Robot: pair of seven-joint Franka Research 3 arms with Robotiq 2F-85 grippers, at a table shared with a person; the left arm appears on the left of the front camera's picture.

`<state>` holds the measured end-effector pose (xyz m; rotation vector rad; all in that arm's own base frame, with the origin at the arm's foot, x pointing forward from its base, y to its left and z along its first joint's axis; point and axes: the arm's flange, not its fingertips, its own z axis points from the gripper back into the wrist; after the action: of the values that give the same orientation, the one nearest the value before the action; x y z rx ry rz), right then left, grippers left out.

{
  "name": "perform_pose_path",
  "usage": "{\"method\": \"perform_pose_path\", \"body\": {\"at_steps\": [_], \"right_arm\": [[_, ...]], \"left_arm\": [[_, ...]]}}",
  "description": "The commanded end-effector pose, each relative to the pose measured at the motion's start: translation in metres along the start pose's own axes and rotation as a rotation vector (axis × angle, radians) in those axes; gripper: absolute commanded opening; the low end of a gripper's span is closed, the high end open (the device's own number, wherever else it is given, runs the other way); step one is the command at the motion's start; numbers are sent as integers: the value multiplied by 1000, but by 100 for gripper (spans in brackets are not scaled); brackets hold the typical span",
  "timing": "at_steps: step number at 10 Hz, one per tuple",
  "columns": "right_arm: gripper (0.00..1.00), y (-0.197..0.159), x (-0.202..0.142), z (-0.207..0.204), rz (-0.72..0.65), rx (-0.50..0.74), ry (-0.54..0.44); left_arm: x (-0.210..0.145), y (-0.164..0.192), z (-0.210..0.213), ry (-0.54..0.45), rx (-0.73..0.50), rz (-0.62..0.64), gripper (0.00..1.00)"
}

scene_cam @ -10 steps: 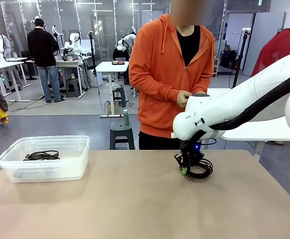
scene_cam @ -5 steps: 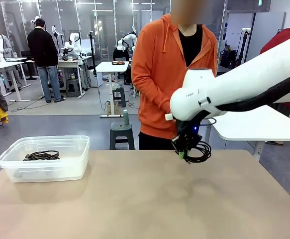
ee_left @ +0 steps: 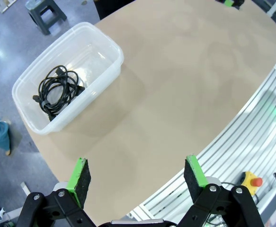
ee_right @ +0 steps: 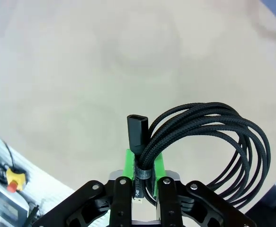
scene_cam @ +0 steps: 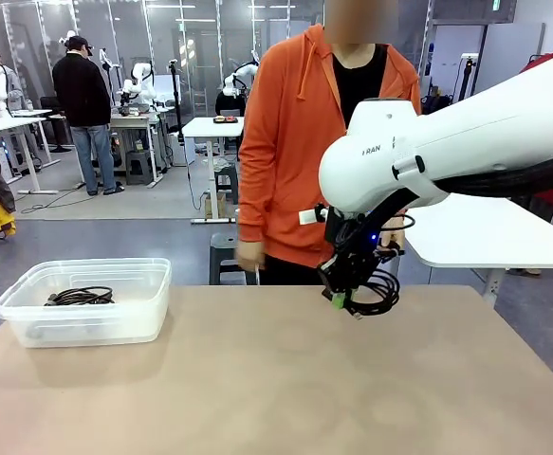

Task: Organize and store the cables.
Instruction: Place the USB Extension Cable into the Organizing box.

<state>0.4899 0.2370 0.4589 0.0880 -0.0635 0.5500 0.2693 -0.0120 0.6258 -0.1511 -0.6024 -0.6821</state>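
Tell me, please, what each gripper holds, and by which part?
The right gripper is shut on a coiled cable, pinching its bundled strands just below the connector. The left gripper is open and holds nothing.

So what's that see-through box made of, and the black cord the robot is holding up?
The box looks like thin plastic: cloudy-clear and glossy, and the coiled cable inside shows through its wall. The cord in the right gripper seems wrapped in matte woven fabric: a criss-cross braid shows. Its connector looks like smooth black plastic, probably.
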Motion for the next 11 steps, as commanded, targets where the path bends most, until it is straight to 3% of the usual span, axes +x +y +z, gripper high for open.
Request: {"method": "perform_pose_path", "body": {"at_steps": [1,3,6,11], "right_arm": [[0,26,-17,-3,138,34,0],[0,70,-10,-18,201,13,18],[0,127,15,-59,108,41,38],[0,182,35,-117,-72,97,-9]], "left_arm": [[0,-3,0,12,7,-1,100],[0,-3,0,12,7,-1,100],[0,-3,0,12,7,-1,100],[0,-3,0,12,7,-1,100]]}}
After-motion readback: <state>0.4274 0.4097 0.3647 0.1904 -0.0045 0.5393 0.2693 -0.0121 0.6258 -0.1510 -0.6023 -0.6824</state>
